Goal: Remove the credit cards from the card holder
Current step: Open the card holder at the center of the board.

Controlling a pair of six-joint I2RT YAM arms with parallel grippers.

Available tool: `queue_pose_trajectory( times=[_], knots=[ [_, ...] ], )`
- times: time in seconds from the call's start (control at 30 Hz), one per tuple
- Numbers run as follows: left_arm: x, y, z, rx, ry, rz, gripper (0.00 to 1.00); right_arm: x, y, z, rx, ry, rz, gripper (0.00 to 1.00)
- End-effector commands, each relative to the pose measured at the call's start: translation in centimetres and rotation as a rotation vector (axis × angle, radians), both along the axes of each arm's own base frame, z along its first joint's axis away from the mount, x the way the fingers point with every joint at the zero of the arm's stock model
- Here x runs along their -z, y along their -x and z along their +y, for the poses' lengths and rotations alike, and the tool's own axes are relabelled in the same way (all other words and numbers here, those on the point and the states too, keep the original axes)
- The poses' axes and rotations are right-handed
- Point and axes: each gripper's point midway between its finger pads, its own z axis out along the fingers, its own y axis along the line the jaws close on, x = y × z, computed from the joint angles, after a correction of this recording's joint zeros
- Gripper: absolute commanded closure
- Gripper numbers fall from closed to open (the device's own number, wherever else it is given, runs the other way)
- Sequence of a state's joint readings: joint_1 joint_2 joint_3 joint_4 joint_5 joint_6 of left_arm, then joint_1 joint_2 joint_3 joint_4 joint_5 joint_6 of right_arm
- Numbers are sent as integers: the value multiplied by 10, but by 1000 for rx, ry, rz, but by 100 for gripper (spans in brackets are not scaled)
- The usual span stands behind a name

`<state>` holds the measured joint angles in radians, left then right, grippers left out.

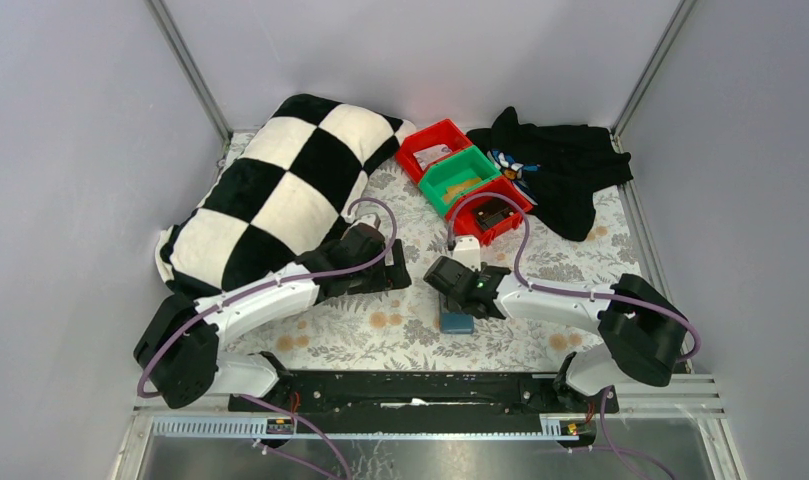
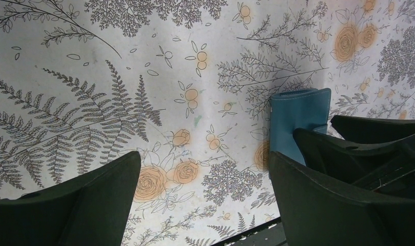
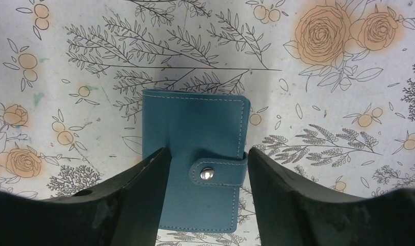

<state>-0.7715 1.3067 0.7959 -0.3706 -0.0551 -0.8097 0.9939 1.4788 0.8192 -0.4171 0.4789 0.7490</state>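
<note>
The teal-blue card holder lies closed on the floral table cover, its strap snapped shut with a silver snap. No credit cards show; they are hidden. My right gripper is open, with its fingers standing on either side of the holder's strap end; I cannot tell whether they touch it. In the top view the holder lies just in front of the right gripper. My left gripper is open and empty, low over the cover to the left of the holder. It also shows in the top view.
A black-and-white chequered pillow lies at the back left. Two red bins and a green bin stand at the back middle, next to black clothing. Grey walls close in both sides.
</note>
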Motion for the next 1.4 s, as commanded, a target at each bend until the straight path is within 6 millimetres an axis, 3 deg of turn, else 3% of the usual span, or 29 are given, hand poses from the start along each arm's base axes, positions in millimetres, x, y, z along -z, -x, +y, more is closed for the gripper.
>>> queue_pose_trajectory(
  times=[0.0,0.1,0.33,0.57,0.73,0.9,1.03,1.17,1.37],
  knots=[
    [-20,-13,-16,13,52,-57,1,5,3,-11,23,17,4,40],
    [-24,-13,-20,19,67,-52,1,11,10,-10,9,-3,29,48],
    [-27,-17,-25,28,73,-58,1,20,23,-9,9,-44,79,58],
    [-30,-18,-35,65,83,-59,1,18,25,-7,7,-67,86,99],
    [-25,-18,-36,80,67,-53,1,2,24,8,-27,-147,77,100],
    [-10,-4,-47,155,68,7,1,-23,21,21,-36,-261,44,100],
    [5,16,-68,240,133,100,1,-37,16,34,-35,-435,55,100],
    [19,15,-65,187,105,130,2,-41,0,45,-12,-548,61,100],
    [13,6,-57,126,90,92,10,-36,-8,61,-5,-599,96,100]
  ],
)
